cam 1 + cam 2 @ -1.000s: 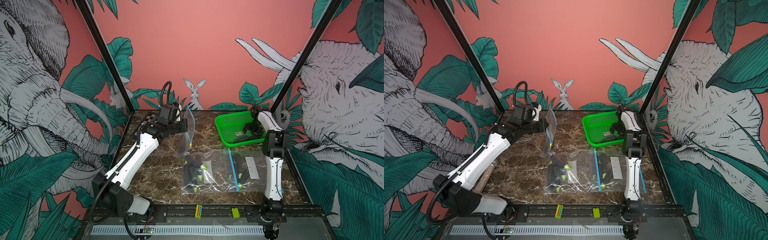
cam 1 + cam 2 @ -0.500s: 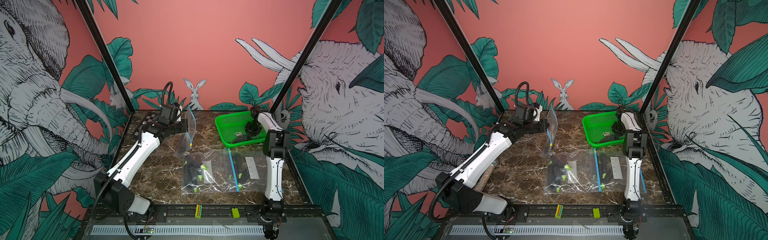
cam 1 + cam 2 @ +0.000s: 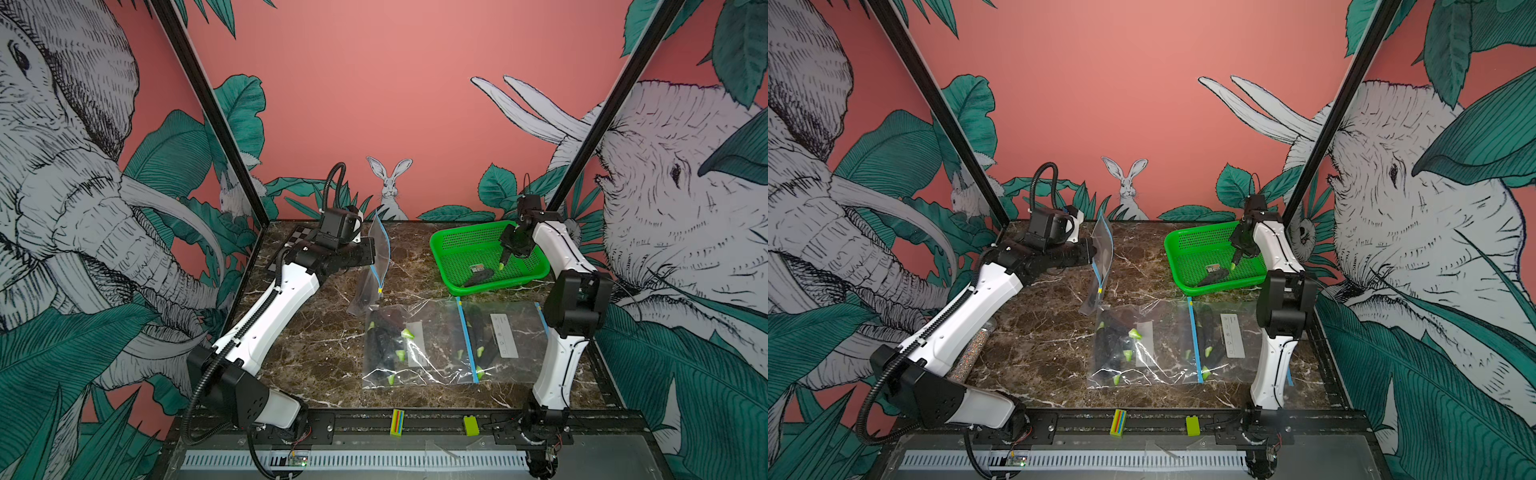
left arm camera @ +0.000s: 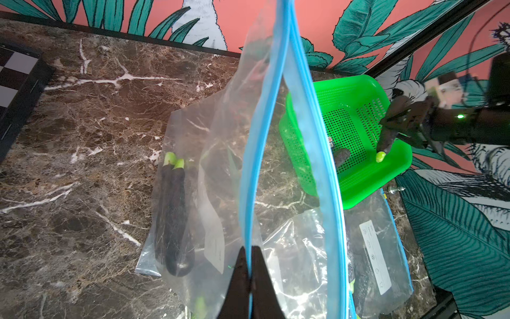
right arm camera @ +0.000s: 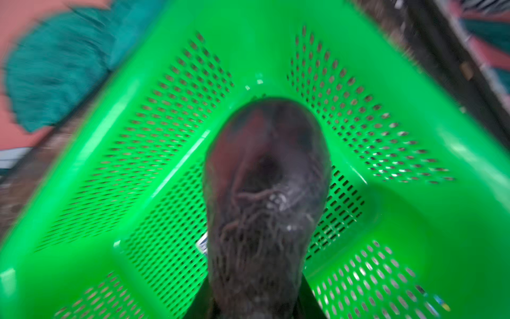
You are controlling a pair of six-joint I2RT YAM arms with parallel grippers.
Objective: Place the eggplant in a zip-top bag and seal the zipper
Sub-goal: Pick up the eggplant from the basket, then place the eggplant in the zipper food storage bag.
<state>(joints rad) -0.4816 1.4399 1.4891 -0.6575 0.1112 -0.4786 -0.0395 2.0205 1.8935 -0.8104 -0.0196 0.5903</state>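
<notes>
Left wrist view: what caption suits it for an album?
Left fingers pinch the open zip-top bag by its blue zipper rim; right fingers hold an eggplant over the green basket.

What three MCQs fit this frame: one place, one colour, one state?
1. Where is the dark purple eggplant gripped by the right tool?
A) over the green perforated plastic basket
B) inside a sealed bag
C) on a plate

2. What colour is the zipper strip on the clear plastic zip-top bag pinched by the left tool?
A) red
B) blue
C) black

3. That bag's mouth is:
A) sealed
B) open
C) cut away

Answers:
1 A, green mesh fills the right wrist view behind the eggplant.
2 B, both strips show blue in the left wrist view.
3 B, the two strips bow apart there.
</notes>
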